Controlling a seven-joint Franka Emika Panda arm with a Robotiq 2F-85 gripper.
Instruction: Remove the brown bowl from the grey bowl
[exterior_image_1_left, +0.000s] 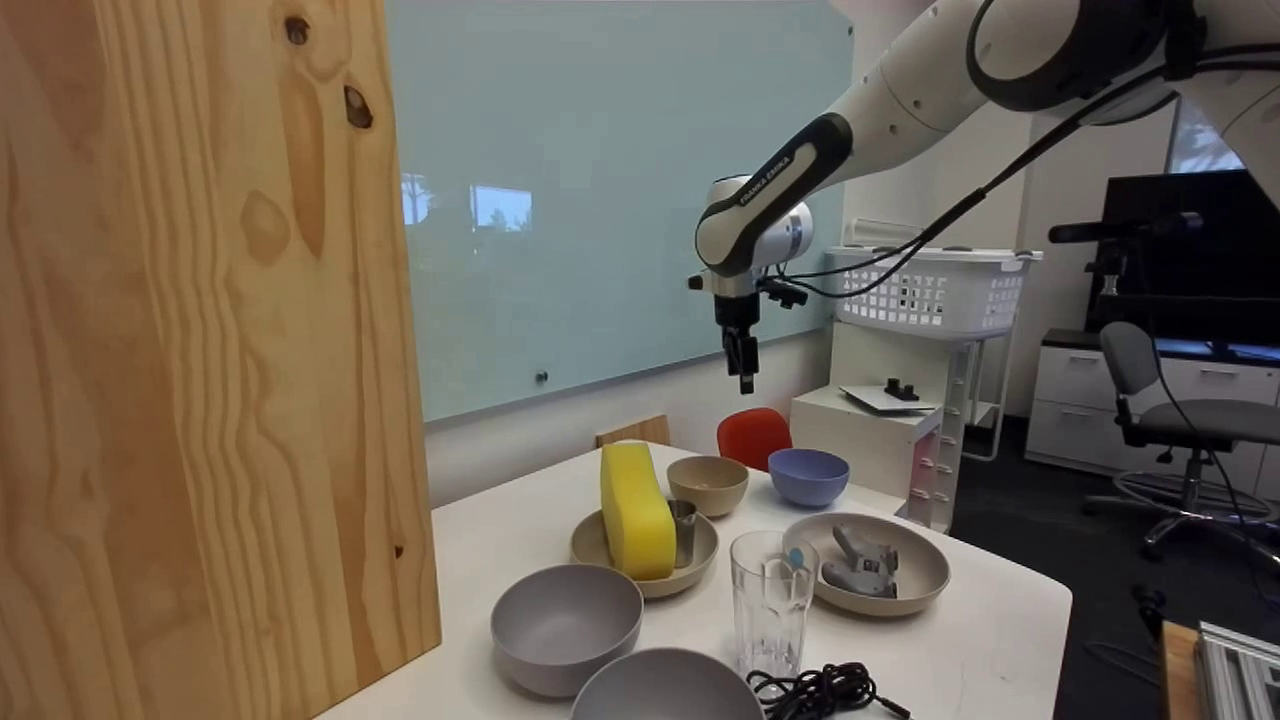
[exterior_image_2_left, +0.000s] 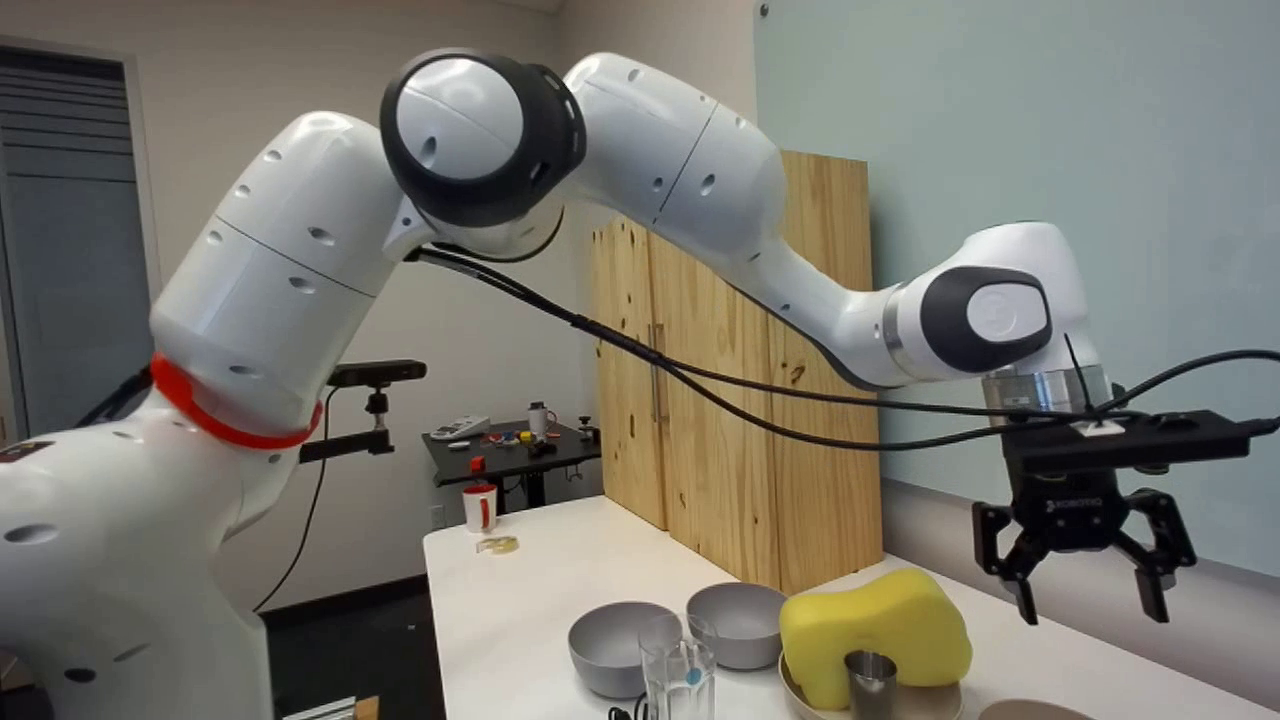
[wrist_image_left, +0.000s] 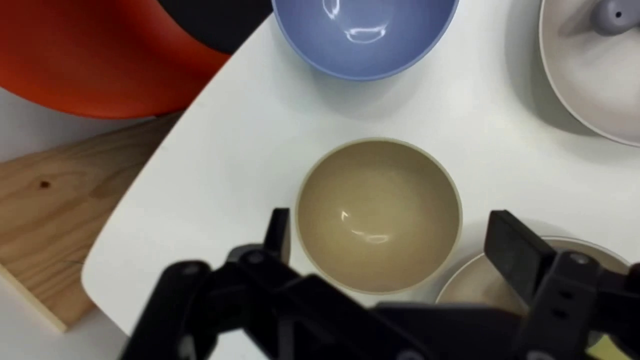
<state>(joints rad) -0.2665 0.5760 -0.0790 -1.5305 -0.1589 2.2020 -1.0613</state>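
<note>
Below the wide-spread claw (exterior_image_2_left: 1091, 604) sits the brown bowl (wrist_image_left: 378, 215).

Wrist view: facing down, close above brown bowl (wrist_image_left: 379, 217).
In an exterior view, wooden cabinet (exterior_image_1_left: 215, 350) near left, facing across table (exterior_image_1_left: 985, 625); in an exterior view, beside Franka arm (exterior_image_2_left: 690, 150), facing cabinet; both share tumbler (exterior_image_1_left: 775, 600).

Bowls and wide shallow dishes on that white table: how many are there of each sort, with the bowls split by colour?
Brown bowl: 1
Blue-grey bowl: 1
Plain grey bowls: 2
Wide shallow dishes: 2
Total: 6
</note>
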